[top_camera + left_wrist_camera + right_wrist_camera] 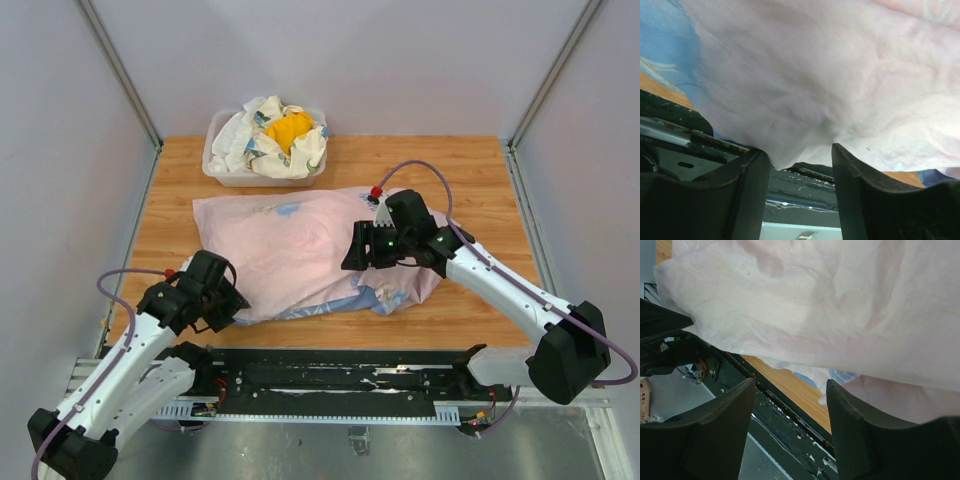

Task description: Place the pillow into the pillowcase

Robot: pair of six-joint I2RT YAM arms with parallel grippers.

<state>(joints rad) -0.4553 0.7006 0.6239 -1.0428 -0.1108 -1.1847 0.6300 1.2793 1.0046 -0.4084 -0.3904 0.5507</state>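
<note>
Lying pink side out across the middle of the tabletop, the pillowcase bulges thickly and no separate pillow shows anywhere, so the pillow is probably inside already. What is left looks like tidying the blue-edged near hem. The left tool, fingers apart, sits at its near-left corner. The right tool, also apart, hovers over its right end.

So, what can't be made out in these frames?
Pillow: in no view; whether it sits inside the pillowcase cannot be told, the pink fabric covers everything.
Pillowcase opening: top view, folds hide which edge is open.
Left claw and right claw: top view, the wrist bodies hide the fingertips; wrist views show both open.
Bin: top view, the heaped cloths hide its floor.
</note>
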